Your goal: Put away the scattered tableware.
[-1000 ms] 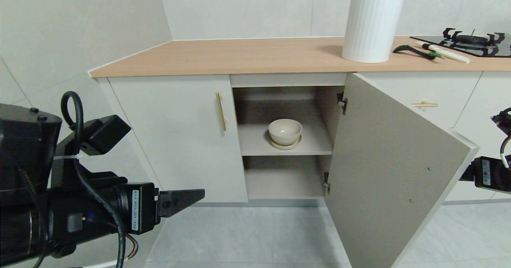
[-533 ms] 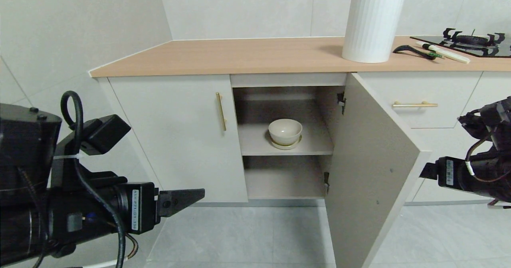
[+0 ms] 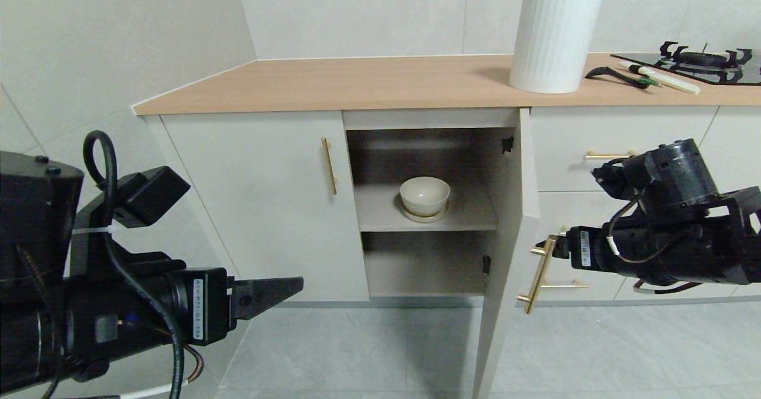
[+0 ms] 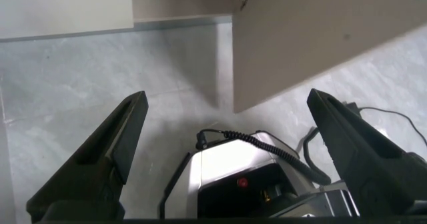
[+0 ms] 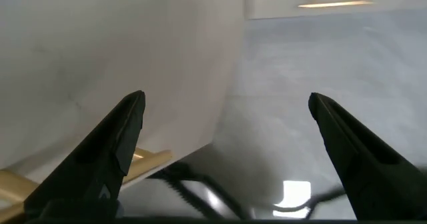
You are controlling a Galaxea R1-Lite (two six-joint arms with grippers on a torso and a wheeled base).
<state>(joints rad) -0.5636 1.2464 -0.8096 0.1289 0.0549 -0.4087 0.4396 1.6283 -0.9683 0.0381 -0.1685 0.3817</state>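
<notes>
the bowl [image 3: 424,194] sits on its saucer [image 3: 424,215] on the cabinet's upper shelf [image 3: 467,211], so stowing looks done (utensils [image 3: 645,75] on the counter [image 3: 357,84] may remain), leaving the half-open door [image 3: 510,250] to shut, right gripper [image 5: 225,104] spread wide at its handle [image 3: 538,275], left gripper [image 4: 227,99] wide, empty.

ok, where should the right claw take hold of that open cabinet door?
Grip the gold bar handle on the cabinet door, coming from the robot's right. It is an upright bar on standoffs with a gap behind, and the door stands edge-on with that face toward the right claw.
</notes>
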